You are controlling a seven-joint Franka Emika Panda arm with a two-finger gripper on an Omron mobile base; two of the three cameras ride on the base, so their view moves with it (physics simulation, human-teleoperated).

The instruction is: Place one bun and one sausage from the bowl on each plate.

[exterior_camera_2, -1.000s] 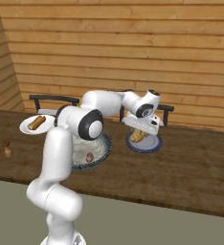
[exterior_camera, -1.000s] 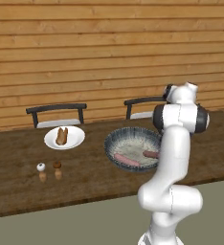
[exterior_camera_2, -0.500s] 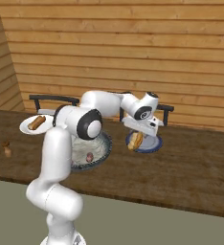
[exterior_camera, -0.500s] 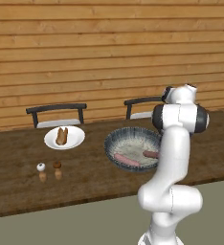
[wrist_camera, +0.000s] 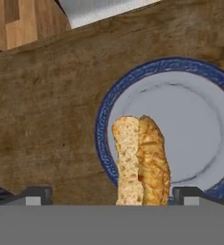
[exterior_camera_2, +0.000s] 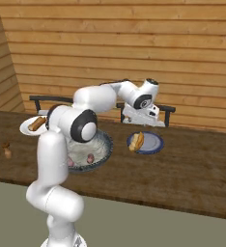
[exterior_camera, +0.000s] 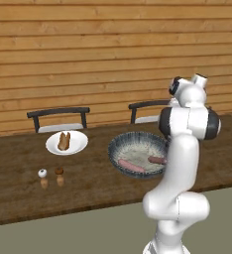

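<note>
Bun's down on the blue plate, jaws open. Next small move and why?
Probably swing the open gripper back over the large dark patterned bowl: the blue-rimmed plate holds only a split bun, and two pinkish sausages lie in the bowl.

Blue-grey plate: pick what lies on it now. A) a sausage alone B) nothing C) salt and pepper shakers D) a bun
D: a split bun lies on the blue-grey plate, near its rim, with no sausage beside it; two sausages lie in the bowl.
</note>
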